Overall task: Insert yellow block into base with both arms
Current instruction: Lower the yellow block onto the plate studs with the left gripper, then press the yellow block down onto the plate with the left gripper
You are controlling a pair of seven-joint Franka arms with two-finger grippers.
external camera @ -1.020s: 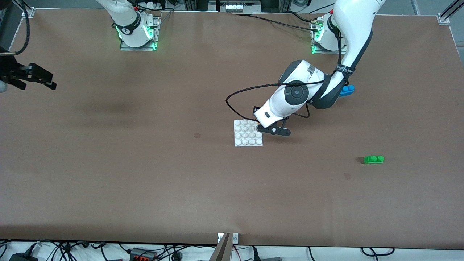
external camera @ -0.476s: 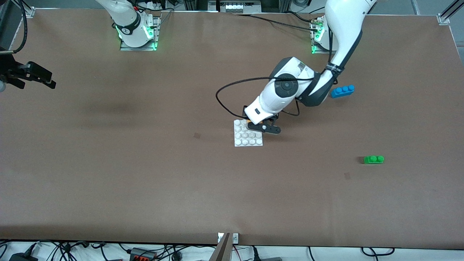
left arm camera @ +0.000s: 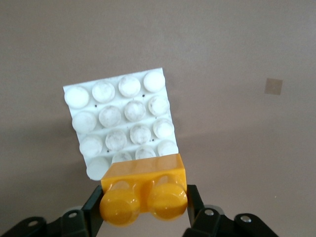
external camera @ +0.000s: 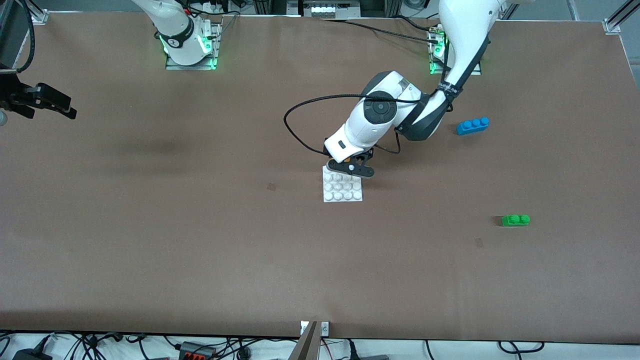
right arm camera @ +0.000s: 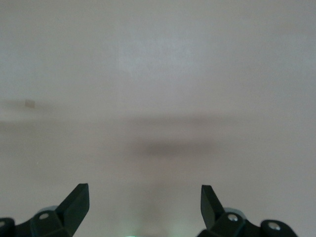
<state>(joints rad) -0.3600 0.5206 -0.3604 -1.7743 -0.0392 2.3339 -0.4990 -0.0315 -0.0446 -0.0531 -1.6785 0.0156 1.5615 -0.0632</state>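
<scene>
Left gripper (left arm camera: 143, 215) pinches the small orange-yellow plastic two-stud brick (left arm camera: 143, 193), hanging over the edge of the flat white square studded base plate (external camera: 342, 189) that lies farthest from the front camera. Right gripper (right arm camera: 144, 201) waits, fingers spread wide, over bare table at the right arm's end. Risks: the base is unheld, so pressing down could skid or tip it; the brick looks nearly in line with the stud rows, but it may still jam. Blue three-stud brick (external camera: 472, 125) and green brick (external camera: 515, 220) lie well apart.
</scene>
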